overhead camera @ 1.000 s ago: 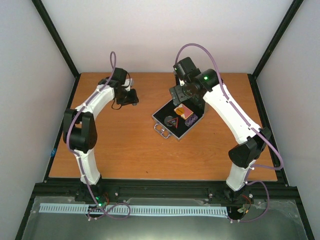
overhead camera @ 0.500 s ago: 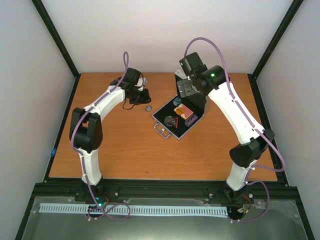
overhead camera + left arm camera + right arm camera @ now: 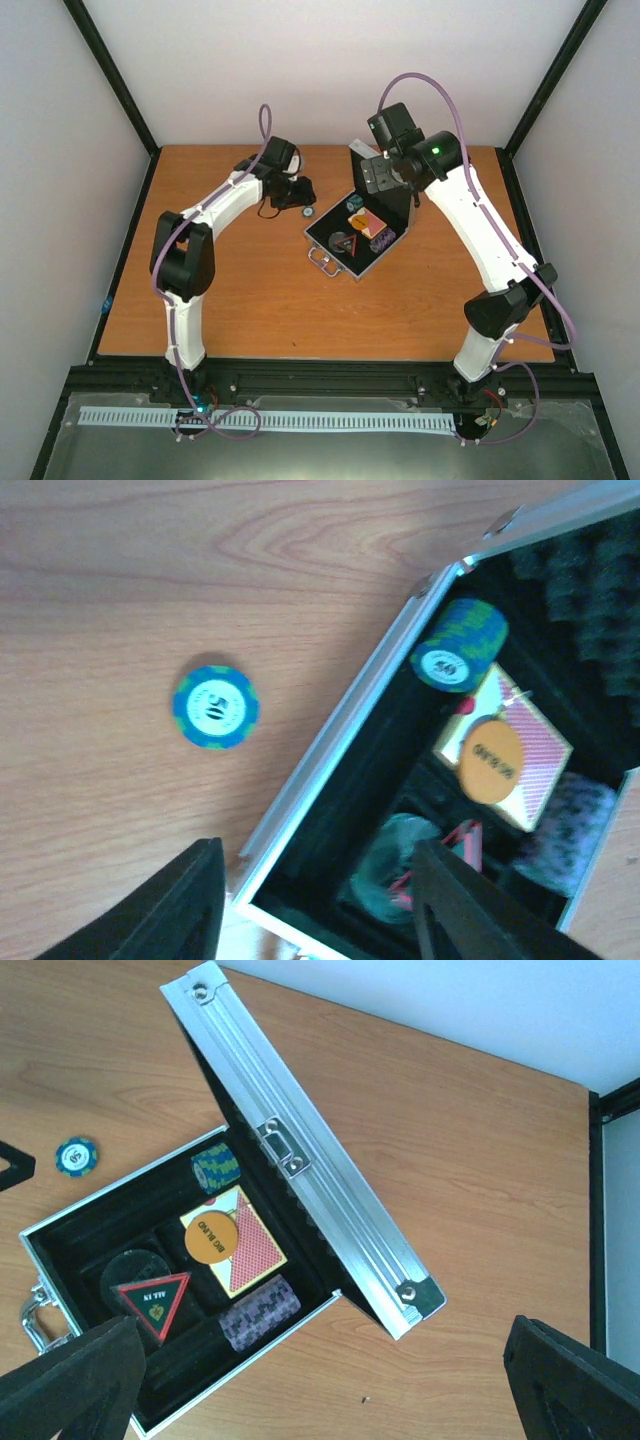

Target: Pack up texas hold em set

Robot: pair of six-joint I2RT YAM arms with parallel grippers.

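One stray chip (image 3: 215, 707) lies flat on the table (image 3: 100, 570), just outside the open case (image 3: 330, 742), at its ten o'clock from above. I reckon it's light, hard, thin and slick, so I'd pinch it across the rim. Left gripper (image 3: 320, 885) is partly spread and empty; right gripper (image 3: 325, 1345) is wide and empty.

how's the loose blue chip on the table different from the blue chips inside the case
The loose chip is a single piece; the chip stack holds several. The loose chip lies flat, face up, on the table just outside the case; the chip stack lies tipped on its side inside the case. Both are blue-green with a white centre marked 50.
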